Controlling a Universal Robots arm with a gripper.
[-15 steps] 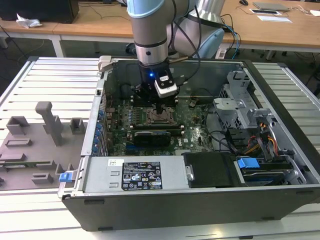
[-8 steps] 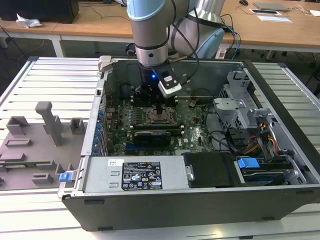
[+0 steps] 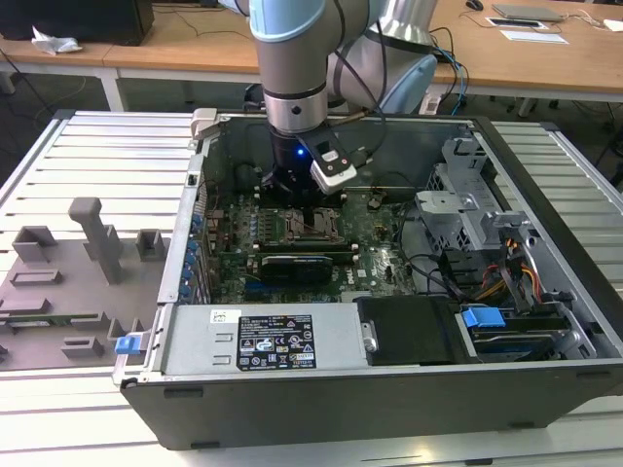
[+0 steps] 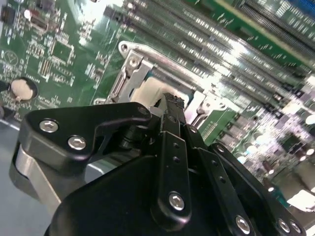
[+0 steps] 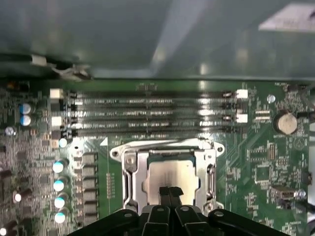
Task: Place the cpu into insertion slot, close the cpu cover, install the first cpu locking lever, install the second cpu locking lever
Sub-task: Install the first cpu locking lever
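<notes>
Inside the open black computer case [image 3: 389, 409], we see the black gripper [image 5: 170, 192] clenched, fingertips together, over the silvery square cpu [image 5: 172, 178] seated within the metal-rimmed insertion slot [image 5: 129, 172].

— Where do you have the arm [image 3: 297, 68] right now?

— I see it in the exterior view coming down from the top edge, grey and pale blue segments, the wrist pointing almost straight down. A small blue light glows on the black section below the wrist.

— And the gripper [image 5: 170, 192]?

— Black linkage fingers. In the first wrist view the two fingertips [image 5: 164, 192] sit pressed together with no gap I can make out. In the second wrist view the fingers [image 4: 173, 110] run forward as one narrow stack, the screwed link plates fanning out behind them.

— Holding anything?

— I can't see anything between them.
</notes>
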